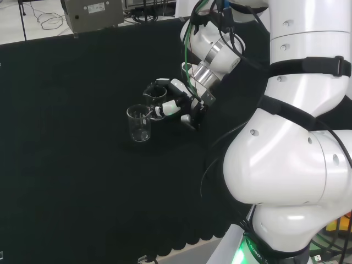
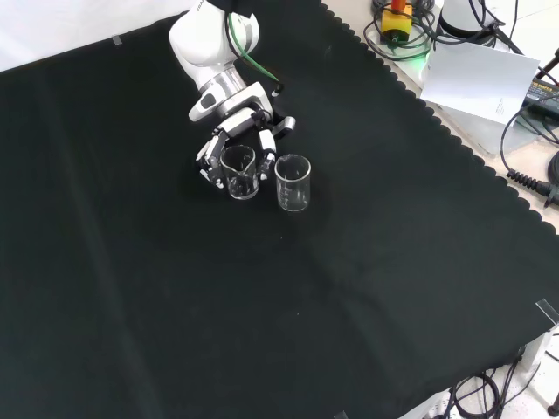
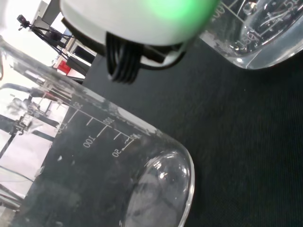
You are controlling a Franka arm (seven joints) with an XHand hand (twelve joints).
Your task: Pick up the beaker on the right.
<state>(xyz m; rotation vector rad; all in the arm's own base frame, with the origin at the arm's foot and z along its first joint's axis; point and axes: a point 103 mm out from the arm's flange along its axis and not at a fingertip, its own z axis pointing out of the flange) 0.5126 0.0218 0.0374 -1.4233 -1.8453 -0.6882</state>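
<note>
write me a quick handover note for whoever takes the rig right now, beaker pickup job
Hand: fingers curled round one beaker, the left of the pair in the front view and the farther-right one in the head view. It appears to stand on the black cloth, not lifted.
Other beaker: upright and free, just right of the held one in the front view, nearer the camera in the head view. Both look empty.
Done: reach and grasp.
Left: lift the held beaker clear, probably straight up so it does not knock its close neighbour.

Hand [image 2: 229, 140] low, fingers [image 2: 208, 164] curled.
</note>
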